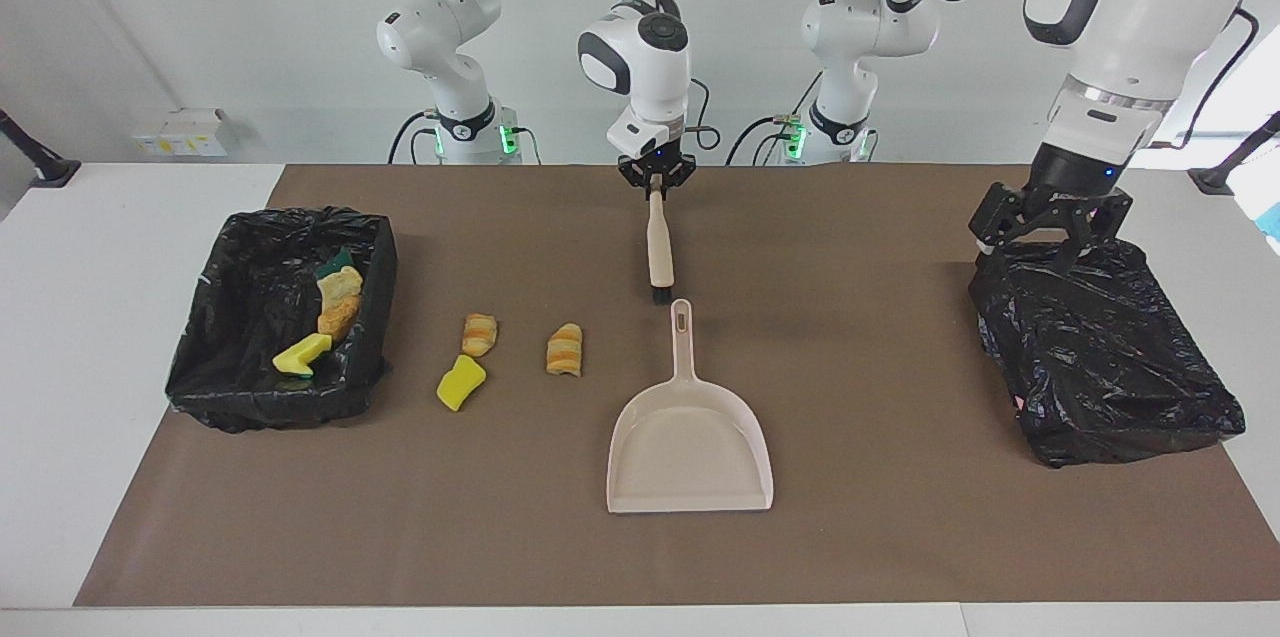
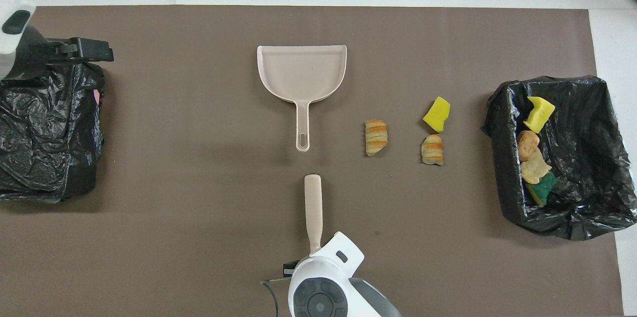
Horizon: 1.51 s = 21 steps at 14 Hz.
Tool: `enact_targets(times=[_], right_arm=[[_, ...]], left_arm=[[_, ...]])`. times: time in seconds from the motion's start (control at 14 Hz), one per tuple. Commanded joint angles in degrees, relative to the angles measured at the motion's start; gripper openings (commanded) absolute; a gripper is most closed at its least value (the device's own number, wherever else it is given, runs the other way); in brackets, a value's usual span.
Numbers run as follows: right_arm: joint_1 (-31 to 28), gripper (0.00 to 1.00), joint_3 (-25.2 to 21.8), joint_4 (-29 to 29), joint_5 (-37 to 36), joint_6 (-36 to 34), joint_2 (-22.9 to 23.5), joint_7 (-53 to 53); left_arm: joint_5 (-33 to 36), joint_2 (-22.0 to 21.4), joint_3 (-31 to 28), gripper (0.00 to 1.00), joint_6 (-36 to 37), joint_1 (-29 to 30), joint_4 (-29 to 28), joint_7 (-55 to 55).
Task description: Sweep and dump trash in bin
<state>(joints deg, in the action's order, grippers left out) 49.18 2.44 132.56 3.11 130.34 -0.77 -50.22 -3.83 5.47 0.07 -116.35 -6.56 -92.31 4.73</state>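
Pale pink brush (image 1: 660,247), long axis running away from the robots, clamped at its handle end by right gripper (image 1: 656,179); three trash scraps (image 1: 478,333) lay toward right arm's end; left gripper (image 1: 1047,235), fingers spread, over covered bin (image 1: 1110,357).

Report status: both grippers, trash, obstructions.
Right gripper shut on pale pink brush handle. Left gripper open over closed black-bagged bin. Three scraps on brown mat beside open bin. Dustpan untouched.

My arms: glossy white rounded shells, dark joint rings
Cables: black, looping along my links
My bases: green lights glowing
My pincers: black linkwork
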Motion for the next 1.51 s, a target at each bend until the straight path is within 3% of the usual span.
enact_targets(times=[0.0,0.36,0.65,0.86,1.08,1.43], right_arm=[[-1.7,0.0,-0.4,-4.8,1.0,-8.7,-1.6,0.1],[-9.1,0.0,-0.9,-9.9,-0.3,-25.9,-7.3,4.3],[-12.0,0.0,-0.9,-12.1,-8.2,-34.5,-7.2,6.9],[-16.5,0.0,-0.9,-11.5,-10.5,-39.4,-7.3,10.5],[-23.0,0.0,-0.7,-10.4,-11.3,-38.9,-6.9,15.8],[-27.8,0.0,-0.8,-7.6,-11.5,-37.1,-7.5,20.5]], left_arm=[[0.2,2.4,-0.3,1.0,-2.5,-1.6,-0.1,1.6],[0.5,10.2,-0.3,1.0,-8.7,-7.5,0.7,1.5],[0.4,21.3,-0.2,1.0,-9.2,-14.0,11.3,9.8],[0.2,22.6,-0.2,1.0,-9.4,-19.8,10.8,14.5],[0.1,22.9,0.0,1.0,-9.9,-23.0,9.3,16.0],[0.1,23.0,0.0,1.0,-10.0,-27.9,2.4,18.9]])
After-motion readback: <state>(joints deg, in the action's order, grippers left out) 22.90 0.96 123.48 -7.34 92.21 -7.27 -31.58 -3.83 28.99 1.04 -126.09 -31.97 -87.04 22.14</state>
